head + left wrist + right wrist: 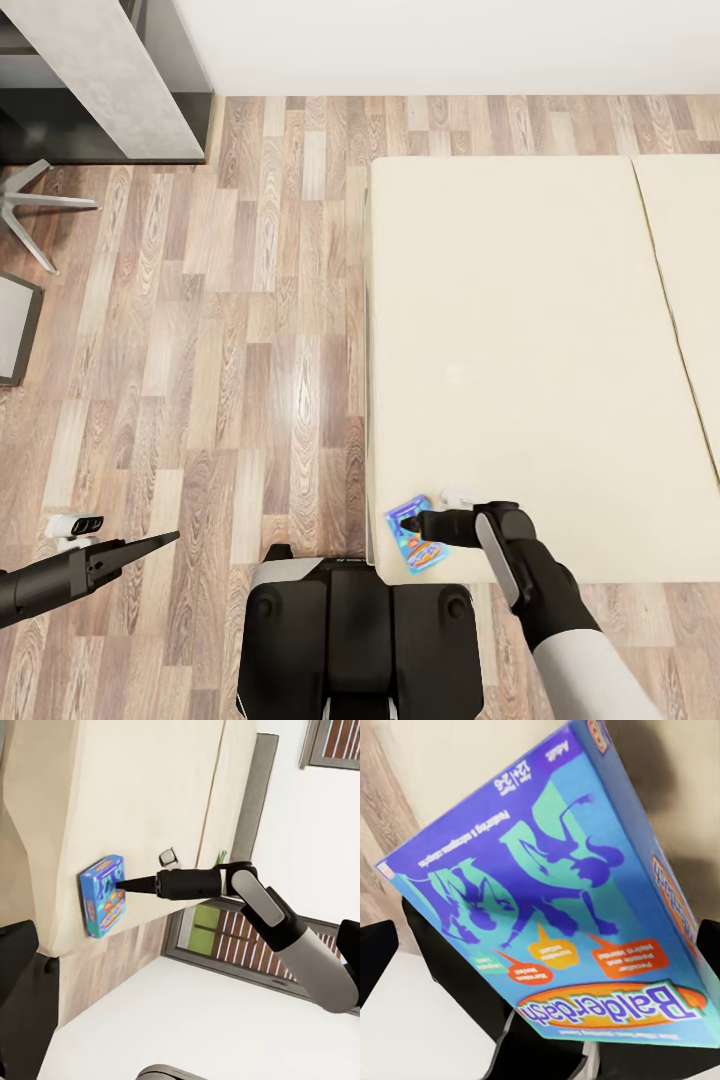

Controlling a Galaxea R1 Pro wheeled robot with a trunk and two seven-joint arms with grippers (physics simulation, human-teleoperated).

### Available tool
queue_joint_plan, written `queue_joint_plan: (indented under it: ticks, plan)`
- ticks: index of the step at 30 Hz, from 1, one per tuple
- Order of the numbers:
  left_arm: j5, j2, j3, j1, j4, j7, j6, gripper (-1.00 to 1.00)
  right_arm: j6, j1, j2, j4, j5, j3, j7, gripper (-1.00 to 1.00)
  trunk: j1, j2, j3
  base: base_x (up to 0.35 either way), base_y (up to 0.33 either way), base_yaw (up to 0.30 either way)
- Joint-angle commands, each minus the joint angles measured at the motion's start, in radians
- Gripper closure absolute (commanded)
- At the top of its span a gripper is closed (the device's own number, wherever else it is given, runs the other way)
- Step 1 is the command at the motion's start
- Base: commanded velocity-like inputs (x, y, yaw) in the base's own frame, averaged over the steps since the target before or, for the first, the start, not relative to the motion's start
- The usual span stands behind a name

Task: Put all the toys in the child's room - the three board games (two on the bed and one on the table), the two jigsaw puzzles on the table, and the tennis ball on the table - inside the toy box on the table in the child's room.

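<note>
A blue board game (424, 548) lettered Balderdash sits at the near left corner of the cream bed (520, 340), lying flat. My right gripper (405, 521) reaches left across the bed's front edge and is at this carton. The left wrist view shows the board game (103, 896) lying on the bed (135, 787) with the right gripper (120, 883) at its face. Its printed face (555, 892) is very close in the right wrist view. My left gripper (172, 538) hangs open over the floor, far left of the bed.
Wood-plank floor (260, 330) stretches left of the bed. A pale grey desk end with a dark section (120, 80) stands at the far left by the white wall. Chair legs (30, 205) and a grey panel (15, 330) lie at the left edge. A window (217, 937) shows beyond the bed.
</note>
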Motion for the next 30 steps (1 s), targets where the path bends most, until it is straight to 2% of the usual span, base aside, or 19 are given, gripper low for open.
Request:
queue_joint_plan:
  ticks: [1, 9, 30]
  plan:
    - [-0.001, 0.0, 0.0, 0.0, 0.0, -0.005, 0.011, -1.0, 0.005, 0.0, 0.004, -0.001, -0.003, 0.0, -0.001, -1.0, 0.001, -0.002, -0.001, 0.0, 0.0, 0.0]
    - [-0.001, 0.0, 0.0, 0.0, 0.0, -0.005, 0.011, -1.0, 0.005, -0.001, 0.014, -0.001, -0.003, 0.0, -0.001, -1.0, 0.001, -0.002, -0.001, 0.0, 0.0, 0.0]
    - [-0.001, 0.001, 0.0, 0.0, 0.0, -0.005, 0.011, -1.0, 0.005, -0.002, 0.017, -0.001, -0.003, 0.0, -0.001, -1.0, 0.001, -0.002, -0.001, 0.0, 0.0, 0.0]
